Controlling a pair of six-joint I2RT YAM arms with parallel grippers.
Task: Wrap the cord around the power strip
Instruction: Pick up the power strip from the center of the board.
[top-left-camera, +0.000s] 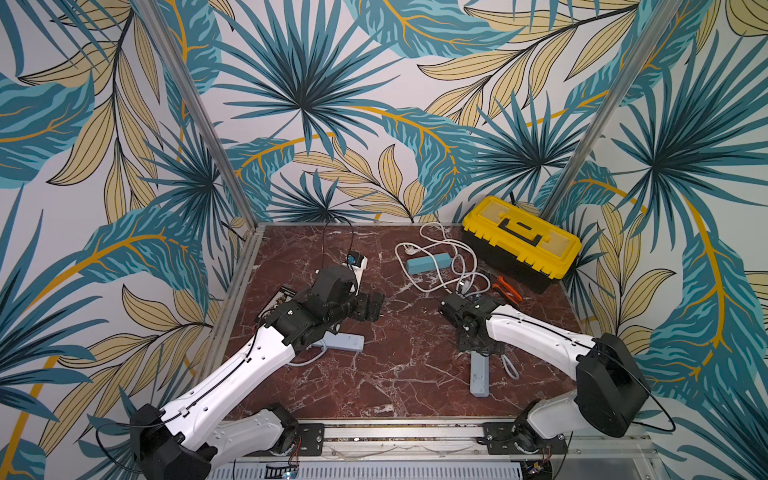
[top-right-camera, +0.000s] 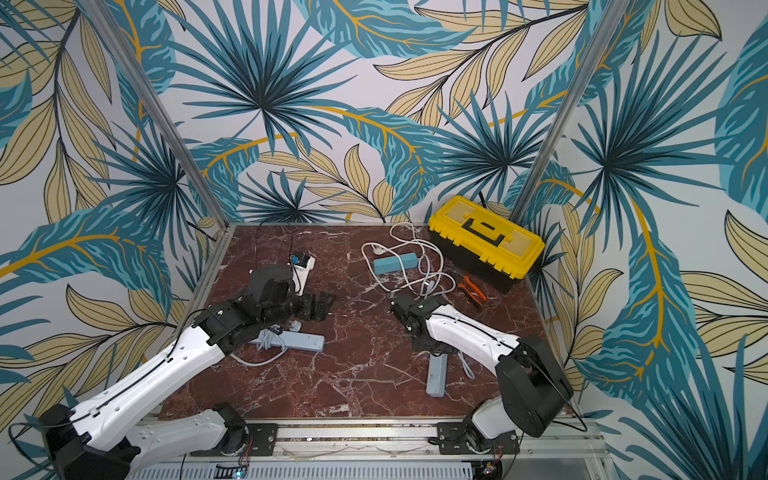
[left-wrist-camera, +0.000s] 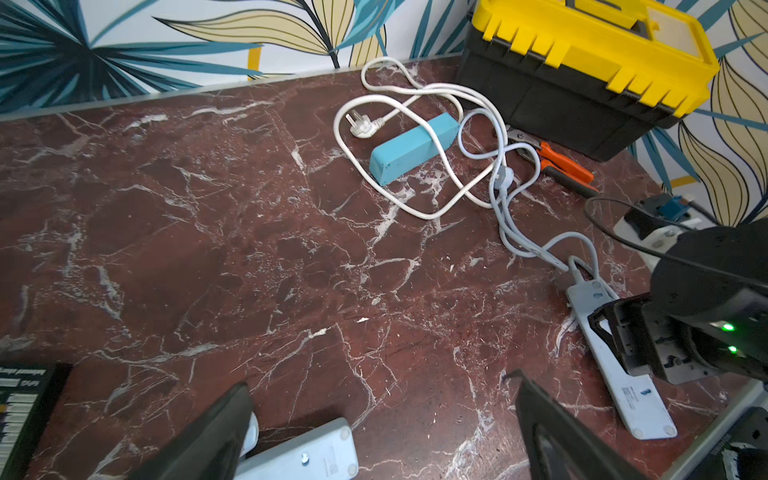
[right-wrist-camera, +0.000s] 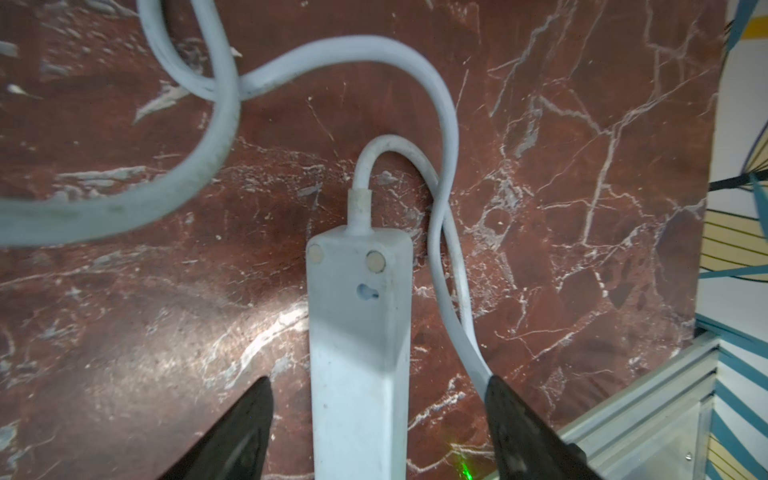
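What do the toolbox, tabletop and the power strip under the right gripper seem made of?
Toolbox: moulded plastic, matte yellow lid with ribs, black base. Tabletop: red marble look, white veins, glossy; possibly printed laminate. Power strip: pale plastic, smooth, scuffed.

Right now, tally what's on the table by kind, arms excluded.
Power strips: 3 (teal strip, left grey strip, right grey strip)
Toolbox: 1
Orange-handled pliers: 1
Black pack: 1
Total: 6
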